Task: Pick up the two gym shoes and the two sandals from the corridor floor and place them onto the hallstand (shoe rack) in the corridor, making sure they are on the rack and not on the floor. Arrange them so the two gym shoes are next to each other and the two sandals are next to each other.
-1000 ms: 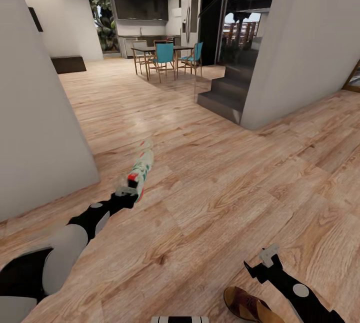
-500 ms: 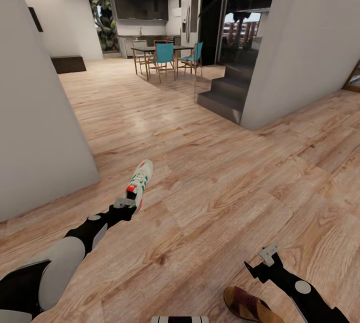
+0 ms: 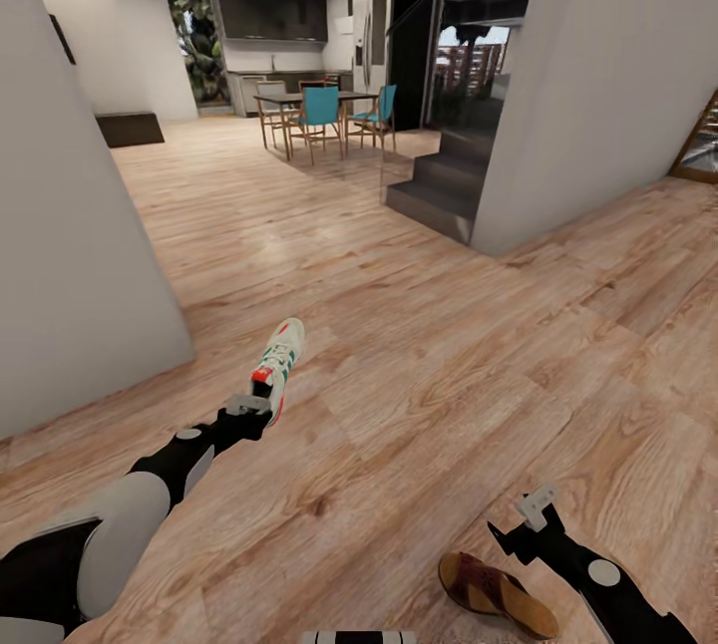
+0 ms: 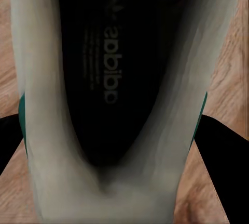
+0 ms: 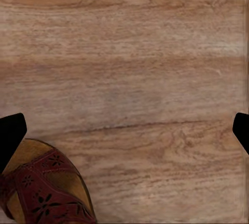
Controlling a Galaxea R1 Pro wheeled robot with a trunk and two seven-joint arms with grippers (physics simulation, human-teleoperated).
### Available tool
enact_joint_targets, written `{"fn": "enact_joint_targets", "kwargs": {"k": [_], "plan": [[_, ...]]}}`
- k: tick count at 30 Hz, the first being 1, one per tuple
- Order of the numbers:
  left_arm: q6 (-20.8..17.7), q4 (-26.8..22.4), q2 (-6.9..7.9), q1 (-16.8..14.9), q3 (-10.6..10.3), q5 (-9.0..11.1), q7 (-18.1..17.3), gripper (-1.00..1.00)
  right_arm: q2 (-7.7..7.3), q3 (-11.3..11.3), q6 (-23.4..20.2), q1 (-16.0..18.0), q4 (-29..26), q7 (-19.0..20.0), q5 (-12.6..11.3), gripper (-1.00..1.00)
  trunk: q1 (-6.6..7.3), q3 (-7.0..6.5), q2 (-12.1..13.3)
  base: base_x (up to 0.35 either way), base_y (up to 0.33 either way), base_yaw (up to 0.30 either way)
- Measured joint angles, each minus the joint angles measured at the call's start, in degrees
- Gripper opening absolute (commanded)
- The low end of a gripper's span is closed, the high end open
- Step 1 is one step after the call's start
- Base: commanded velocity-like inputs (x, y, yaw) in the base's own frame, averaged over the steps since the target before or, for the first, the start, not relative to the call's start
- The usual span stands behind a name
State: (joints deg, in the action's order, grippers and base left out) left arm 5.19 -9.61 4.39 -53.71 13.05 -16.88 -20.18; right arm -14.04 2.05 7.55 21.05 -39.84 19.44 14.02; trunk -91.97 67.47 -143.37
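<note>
Head view: left gripper (image 3: 251, 406) clamped on the heel of a gym shoe (image 3: 278, 363), held above the corridor floor (image 3: 419, 355), toe pointing away; right gripper (image 3: 536, 507) spread wide, holding nothing, just beside a sandal (image 3: 496, 592) lying on the planks. Left wrist view: sneaker's dark insole (image 4: 111, 73) close up, fingers (image 4: 220, 156) pressed on both sides. Right wrist view: fingertips (image 5: 10, 133) far apart, sandal (image 5: 44, 190) by one tip.

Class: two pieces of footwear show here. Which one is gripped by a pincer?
The gym shoe: the left pincer grips its heel. The brown sandal lies free on the floor beside the open right pincer.
</note>
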Motion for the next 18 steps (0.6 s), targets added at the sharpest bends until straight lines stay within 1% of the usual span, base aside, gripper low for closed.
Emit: {"fn": "enact_joint_targets", "kwargs": {"k": [7,12,18], "plan": [[0.0,0.0,0.00,0.0,-0.1,0.0,0.1,-1.00,0.00,0.0,0.0,0.0,0.0,0.0,0.0,1.00,0.00,-0.21,0.0,-0.005,0.000,-0.237],[0.0,0.0,0.01,0.0,-0.1,0.0,0.1,-1.00,0.00,0.0,0.0,0.0,0.0,0.0,0.0,1.00,0.00,-0.29,0.0,-0.001,0.000,-0.079],[0.0,0.0,0.01,0.0,-0.1,0.0,0.1,-1.00,0.01,0.0,0.0,0.0,0.0,0.0,0.0,1.00,0.00,-0.32,0.0,0.000,0.000,-0.018]]}}
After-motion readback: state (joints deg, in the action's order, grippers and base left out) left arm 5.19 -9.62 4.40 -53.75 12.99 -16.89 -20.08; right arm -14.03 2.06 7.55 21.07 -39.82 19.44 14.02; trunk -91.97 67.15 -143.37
